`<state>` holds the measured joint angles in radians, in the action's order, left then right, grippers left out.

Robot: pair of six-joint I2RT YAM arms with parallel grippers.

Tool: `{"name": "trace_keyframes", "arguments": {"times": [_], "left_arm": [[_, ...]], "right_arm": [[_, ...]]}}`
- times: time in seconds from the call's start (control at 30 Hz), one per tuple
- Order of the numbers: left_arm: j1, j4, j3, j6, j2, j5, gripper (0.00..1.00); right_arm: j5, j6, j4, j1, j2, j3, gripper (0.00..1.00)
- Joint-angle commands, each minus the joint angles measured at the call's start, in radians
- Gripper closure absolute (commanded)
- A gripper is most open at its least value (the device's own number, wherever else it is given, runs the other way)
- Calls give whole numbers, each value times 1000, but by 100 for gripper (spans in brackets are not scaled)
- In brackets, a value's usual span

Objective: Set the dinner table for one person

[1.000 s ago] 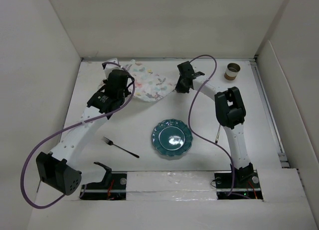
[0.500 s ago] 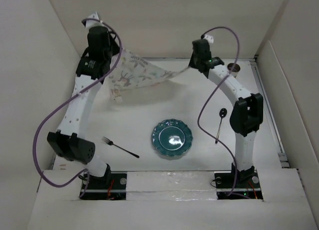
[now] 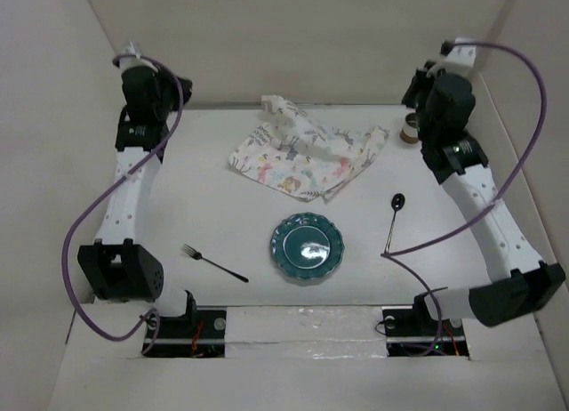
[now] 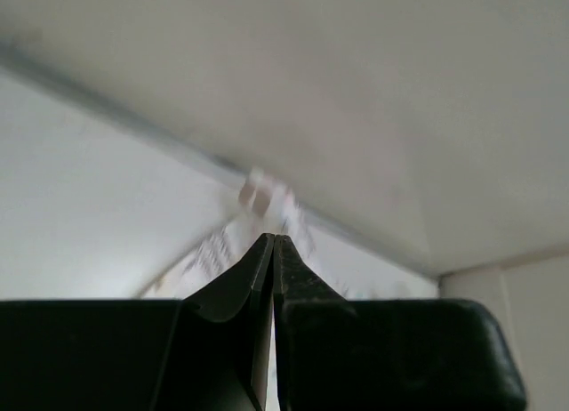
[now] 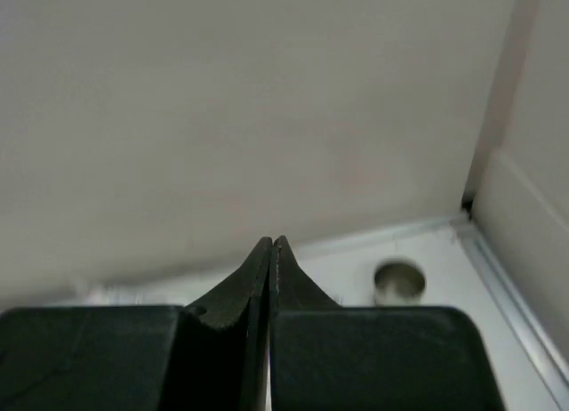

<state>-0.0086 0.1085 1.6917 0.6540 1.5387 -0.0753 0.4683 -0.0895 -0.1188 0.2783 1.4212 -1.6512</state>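
Note:
On the white dinner table (image 3: 222, 215) a floral placemat (image 3: 307, 150) lies rumpled and partly folded at the back middle, touching neither gripper. It shows blurred in the left wrist view, the placemat (image 4: 252, 217) beyond my left gripper (image 4: 273, 239), whose jaws are shut with nothing between them. My right gripper (image 5: 271, 242) is also shut and empty. The left arm (image 3: 145, 95) is raised at the back left, the right arm (image 3: 447, 108) at the back right. A teal plate (image 3: 307, 247) sits front centre, with a fork (image 3: 215, 262) to its left and a spoon (image 3: 392, 221) to its right.
A small brown cup (image 3: 409, 129) stands at the back right, partly behind the right arm; the cup (image 5: 397, 282) also shows ahead of the right fingers. White walls close in the table on three sides. Purple cables loop from both arms.
Both arms have swung up and outward to the back corners. The placemat, stretched in the air between them half a second ago, is released and lies crumpled on the table.

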Motion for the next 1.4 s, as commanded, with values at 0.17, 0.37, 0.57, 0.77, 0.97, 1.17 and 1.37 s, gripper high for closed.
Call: {"name": "trace_keyframes", "arguments": {"times": [0.17,0.37,0.57,0.77,0.97,1.17,1.37], "left_arm": [[-167,-53,-389,-194,-72,65,100],[-257,185,-214,-194,210,220,75],[-215,169,-251,-157,339,230,50],[-215,175,-219,-152,457,318,47],[-215,192,-159,-152,549,341,47],[-215,183,-132,-154,592,321,54],[-215,161,-138,-157,586,338,83]], "right_arm": [[-290,-269,-50,4,-110,557,100],[-416,-324,-179,39,-64,556,100],[-444,-342,-196,58,-57,610,79],[-461,-340,-196,67,-82,636,72],[-461,-348,-183,67,-76,657,72],[-461,-365,-159,58,-35,656,72],[-507,-384,-130,24,76,602,57]]}}
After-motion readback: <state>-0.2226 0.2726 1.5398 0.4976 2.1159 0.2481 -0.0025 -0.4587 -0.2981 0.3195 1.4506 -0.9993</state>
